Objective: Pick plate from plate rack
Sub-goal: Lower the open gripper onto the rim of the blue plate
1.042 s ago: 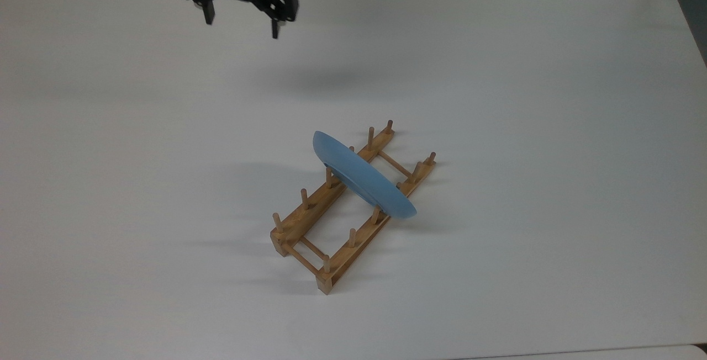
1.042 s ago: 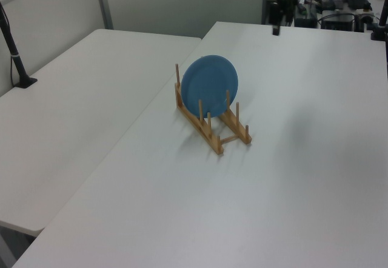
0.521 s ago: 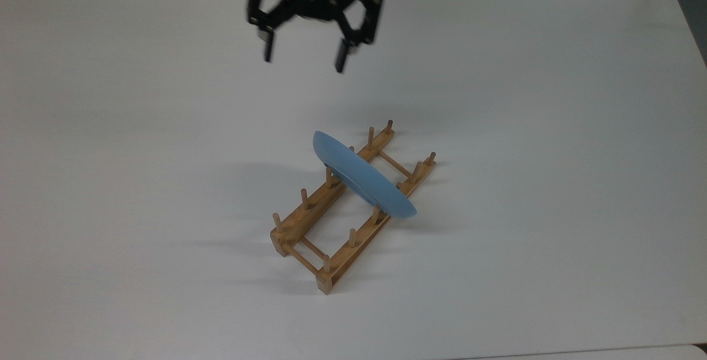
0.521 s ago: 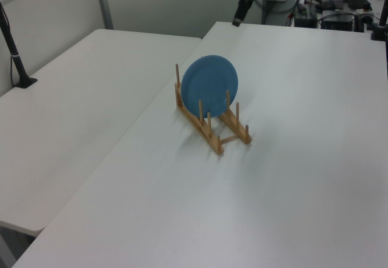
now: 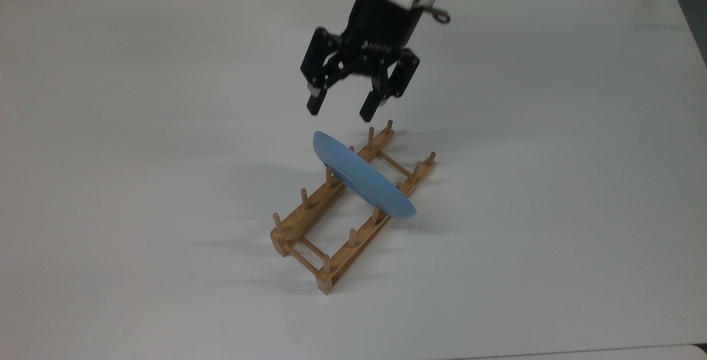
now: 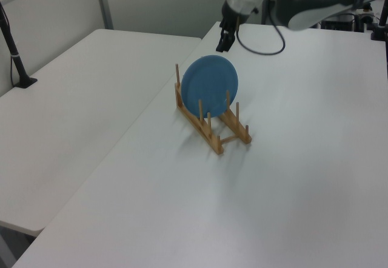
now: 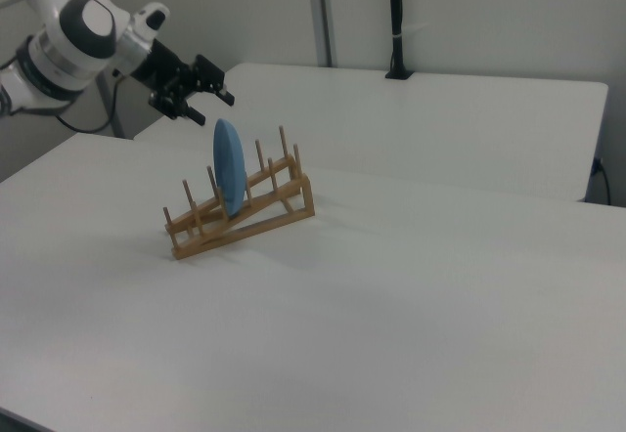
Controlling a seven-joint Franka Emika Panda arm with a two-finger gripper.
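Plate point(image 5: 362, 179) stood on edge between pegs of plate rack point(image 5: 309, 222) on white worktop point(image 5: 138, 155). Gripper point(image 5: 341, 108) open, empty, hung above plate's rim, apart.

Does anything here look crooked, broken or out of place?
Nothing stands out. The plate stands on edge between the pegs of the plate rack, and both look undamaged. The rack sits at a slant on the white table. The gripper hangs open above the plate.
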